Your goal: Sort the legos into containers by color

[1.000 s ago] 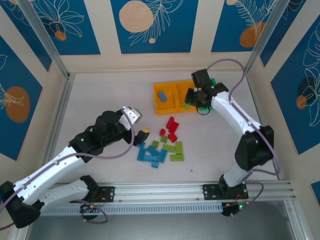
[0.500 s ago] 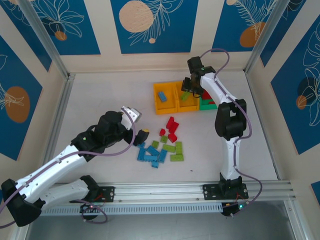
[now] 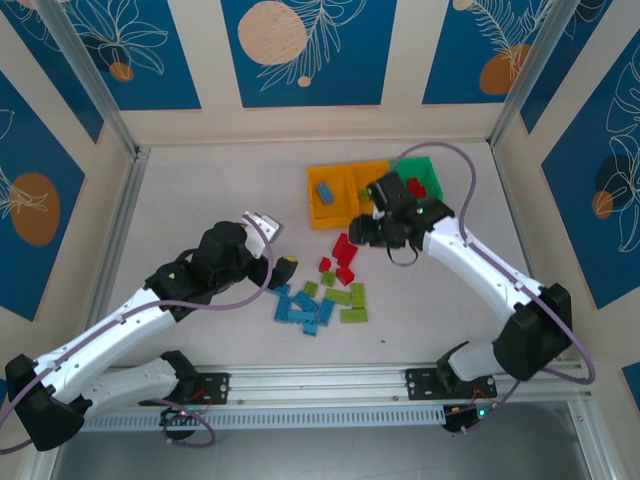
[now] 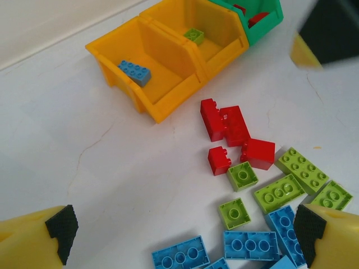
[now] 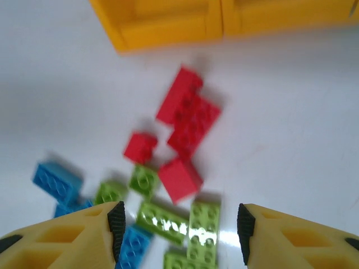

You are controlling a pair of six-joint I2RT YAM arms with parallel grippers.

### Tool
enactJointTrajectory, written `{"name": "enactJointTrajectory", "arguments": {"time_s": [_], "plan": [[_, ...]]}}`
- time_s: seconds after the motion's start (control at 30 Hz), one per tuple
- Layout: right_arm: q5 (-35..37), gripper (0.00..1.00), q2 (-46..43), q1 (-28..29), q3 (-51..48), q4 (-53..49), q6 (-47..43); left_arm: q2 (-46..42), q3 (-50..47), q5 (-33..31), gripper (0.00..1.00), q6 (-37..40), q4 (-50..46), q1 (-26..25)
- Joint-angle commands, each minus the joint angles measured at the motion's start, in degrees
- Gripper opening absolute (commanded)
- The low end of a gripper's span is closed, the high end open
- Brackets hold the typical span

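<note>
left fingers (image 4: pixel 39 246): spread wide and empty; held up at the left side of the loose pile on the white bench (image 4: pixel 84 162)
right fingers (image 5: pixel 61 238): partly apart, nothing between them; above the pile, the yellow bins just beyond
left orange-yellow square plastic bin (image 4: pixel 168 98): held one light blue rectangular plastic brick (image 4: pixel 134 72)
middle orange-yellow square plastic bin (image 4: pixel 224 56): joined to the left one; held one small lime green plastic brick (image 4: pixel 194 35)
bright green square plastic bin (image 3: pixel 432 168): last in the row; red pieces lay inside, their number unclear
loose red plastic bricks (image 4: pixel 227 123): clustered near the yellow bins
loose lime green plastic bricks (image 4: pixel 280 190): scattered just beside the red ones
loose light blue plastic bricks (image 4: pixel 247 244): bunched at the pile's near edge
</note>
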Motion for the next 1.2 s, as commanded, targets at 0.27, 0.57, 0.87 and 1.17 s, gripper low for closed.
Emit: {"name": "enactJointTrajectory", "arguments": {"time_s": [0.27, 0.57, 0.87, 1.17], "plan": [[-6.5, 0.67, 3.0, 6.5, -14.1, 3.3, 4.7, 1.6, -1.5, 8.9, 1.00, 1.0, 3.8, 0.0], [-5.3, 0.59, 12.9, 5.1, -12.8, 8.8, 6.7, 2.1, -1.7, 9.6, 1.00, 1.2, 2.8, 0.1], [-1.8, 0.43, 16.8, 4.4, -14.3, 8.5, 7.8, 0.4, -3.3, 9.3, 1.00, 1.5, 3.1, 0.1], [4.4, 0.30, 4.6, 4.0, -13.5, 3.8, 8.2, -0.5, -4.5, 11.7, 1.00, 2.3, 4.3, 0.1]]}}
